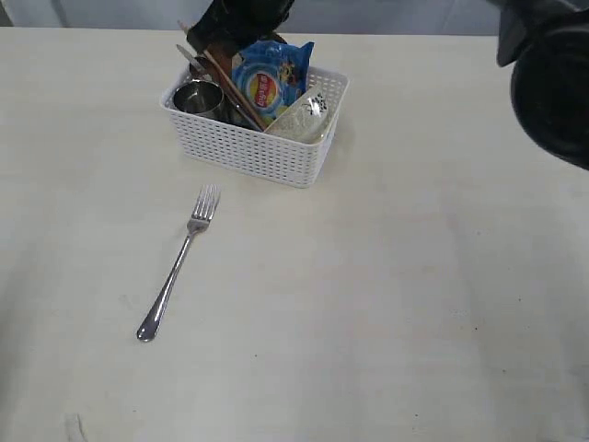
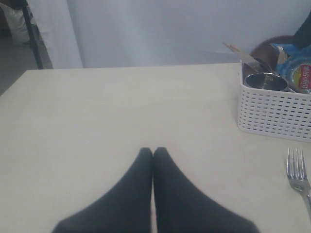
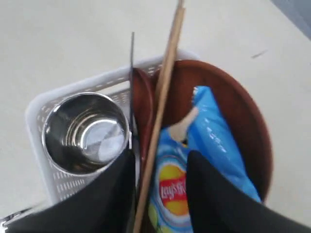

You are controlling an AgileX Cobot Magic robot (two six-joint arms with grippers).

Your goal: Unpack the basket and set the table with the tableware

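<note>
Closed gripper, basket, fork, seemingly steel cup

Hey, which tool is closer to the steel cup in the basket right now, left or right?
Right. The right tool hangs open just above the basket, beside the steel cup, straddling the chopsticks. The left tool sits shut over bare table, well short of the basket.
</note>
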